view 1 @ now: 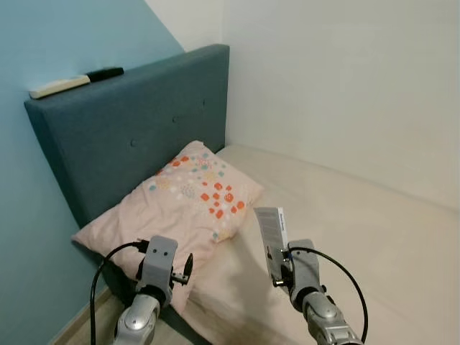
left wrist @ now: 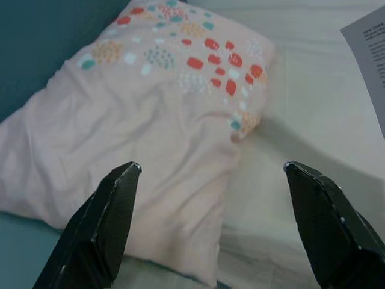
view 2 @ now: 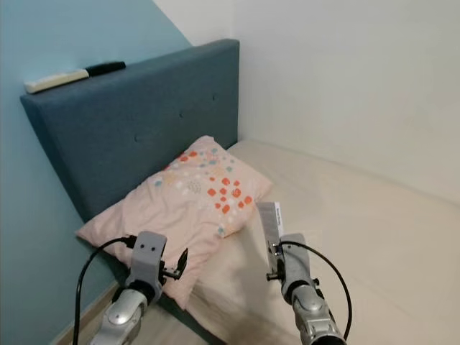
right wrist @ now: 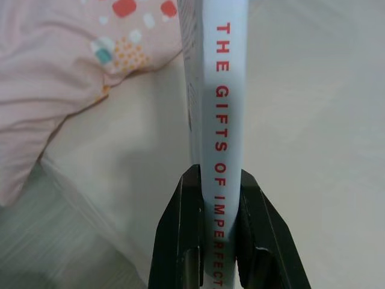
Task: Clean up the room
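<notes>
Book [right wrist: 224, 108] clamped upright between fingers [right wrist: 180, 235] of right gripper [view 1: 280, 269], held above cream mattress [view 1: 359, 230] just beside pink pillow [view 1: 180, 208]; thin, white cover, small dark print on back, too small to read; spine in red capitals: "THE GIFTS OF IMPERFECT", rest cut off by picture's lower edge
Left gripper [left wrist: 210, 171] spread wide, holding nothing, hovering near lower corner of pillow
Pillow dotted red, orange, teal, leaning on blue headboard [view 1: 144, 122]
White remote [view 1: 59, 87] and black remote [view 1: 105, 73] atop headboard
</notes>
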